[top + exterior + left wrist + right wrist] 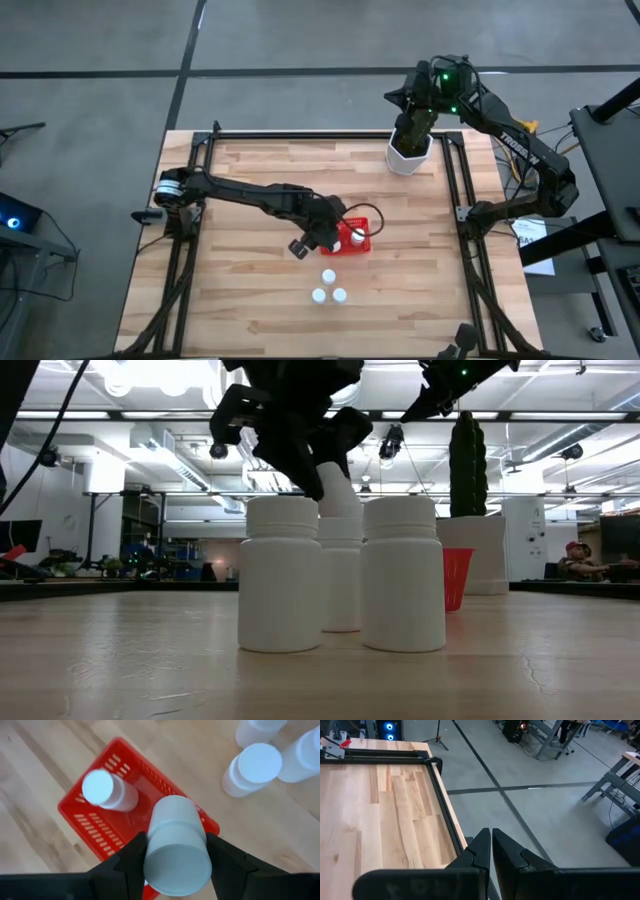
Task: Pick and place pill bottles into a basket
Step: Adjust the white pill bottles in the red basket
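Observation:
The red basket (366,243) (92,827) stands at mid-table with one pill bottle (106,790) upright inside it. My left gripper (333,234) (177,865) hangs over the basket, shut on a second white pill bottle (174,840) (338,490). Three more pill bottles (328,288) (340,575) stand on their bases on the wood, nearer the table's front edge. My right gripper (393,97) (491,845) is shut on nothing, raised near the cactus at the table's far right. My left gripper pinches the bottle's round sides (150,862) between its two fingers, at the end nearest the wrist; whether that end is cap or base I cannot tell. The fingers slant down from the table's left. The bottle is tilted, its free end (172,812) pointing down over the basket's inside.
A white pot (408,156) with a tall green cactus (467,465) stands at the table's far right, below the right arm. Black rails (300,137) frame the wooden top. Bare wood lies left of and in front of the basket.

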You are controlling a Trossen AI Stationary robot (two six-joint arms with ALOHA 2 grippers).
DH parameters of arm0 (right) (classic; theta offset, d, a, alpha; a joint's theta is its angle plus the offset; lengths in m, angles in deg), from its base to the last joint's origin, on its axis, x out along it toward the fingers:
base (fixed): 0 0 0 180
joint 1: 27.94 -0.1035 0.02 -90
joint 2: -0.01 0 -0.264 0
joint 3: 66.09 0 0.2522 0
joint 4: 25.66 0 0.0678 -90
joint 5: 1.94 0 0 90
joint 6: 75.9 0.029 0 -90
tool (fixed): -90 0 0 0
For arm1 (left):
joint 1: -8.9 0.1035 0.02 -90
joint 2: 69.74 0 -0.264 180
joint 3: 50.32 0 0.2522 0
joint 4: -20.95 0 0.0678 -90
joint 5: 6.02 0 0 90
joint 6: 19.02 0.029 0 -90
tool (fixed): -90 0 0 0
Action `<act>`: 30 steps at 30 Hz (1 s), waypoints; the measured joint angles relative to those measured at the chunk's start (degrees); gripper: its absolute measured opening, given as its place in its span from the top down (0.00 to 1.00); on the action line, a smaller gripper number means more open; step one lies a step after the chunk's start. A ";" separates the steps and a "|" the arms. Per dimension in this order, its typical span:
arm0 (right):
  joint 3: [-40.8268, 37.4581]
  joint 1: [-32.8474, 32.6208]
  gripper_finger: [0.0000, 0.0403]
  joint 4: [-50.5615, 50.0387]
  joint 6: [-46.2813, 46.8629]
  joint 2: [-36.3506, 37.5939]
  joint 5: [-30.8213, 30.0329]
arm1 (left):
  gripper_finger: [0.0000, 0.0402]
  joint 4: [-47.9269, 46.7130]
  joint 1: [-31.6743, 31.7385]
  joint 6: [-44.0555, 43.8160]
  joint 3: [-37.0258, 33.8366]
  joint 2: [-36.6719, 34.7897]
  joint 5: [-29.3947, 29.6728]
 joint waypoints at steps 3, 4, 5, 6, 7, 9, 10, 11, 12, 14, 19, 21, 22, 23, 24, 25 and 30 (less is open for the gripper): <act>0.00 0.01 0.98 -0.04 0.00 0.00 0.00 | 0.62 2.29 0.04 1.11 0.41 1.19 0.67; -0.01 0.00 0.98 -0.18 0.00 0.00 0.00 | 0.62 2.39 0.04 1.19 0.85 1.89 1.29; -0.01 0.00 0.98 -0.21 0.00 0.00 0.00 | 0.62 1.96 0.09 1.39 1.79 2.90 1.28; -0.01 0.04 0.98 -0.21 0.02 0.00 -0.03 | 0.62 1.99 0.12 1.51 2.90 3.89 1.35; -0.01 0.04 0.98 -0.28 0.00 0.00 0.00 | 0.62 1.91 0.16 1.61 3.81 4.63 1.37; -0.01 0.04 0.98 -0.41 0.00 0.00 -0.01 | 0.62 -0.87 0.22 2.83 5.96 6.37 1.64; -0.01 0.17 0.98 -0.48 0.00 0.00 -0.01 | 0.62 -1.96 0.22 3.31 7.24 7.15 2.82; -0.01 0.25 0.98 -0.55 0.00 0.00 0.01 | 0.62 -2.79 0.22 3.51 8.32 7.58 4.19; -0.01 0.27 0.98 -0.64 0.00 0.00 0.00 | 0.62 -4.06 0.26 3.50 9.21 7.67 4.45; -0.01 0.39 0.98 -0.86 0.00 0.00 0.00 | 0.62 -4.58 0.37 3.49 10.62 7.46 4.55; -0.01 0.42 0.98 -2.11 -1.17 -0.02 0.01 | 0.62 -5.98 0.39 3.44 11.80 6.91 4.55; -0.01 0.39 0.98 -2.14 -1.22 -0.02 0.01 | 0.62 -7.02 0.37 3.40 11.73 6.91 4.32; -0.01 0.39 0.98 -2.14 -1.22 -0.02 0.02 | 0.62 -7.20 0.36 3.40 11.64 6.91 4.24; -0.01 0.39 0.98 -2.11 -1.25 -0.02 0.02 | 0.62 -7.20 0.32 3.41 11.46 6.98 4.20; -0.03 0.39 0.98 -2.11 -1.25 -0.02 0.02 | 0.62 -7.30 0.24 3.40 11.43 7.34 4.20; -0.03 0.39 0.98 -2.11 -1.25 -0.02 0.02 | 0.62 -7.43 0.24 3.40 11.40 7.60 4.20; -0.05 0.39 0.98 -2.11 -1.49 -0.02 0.02 | 0.62 -8.30 0.01 3.44 11.32 8.83 4.20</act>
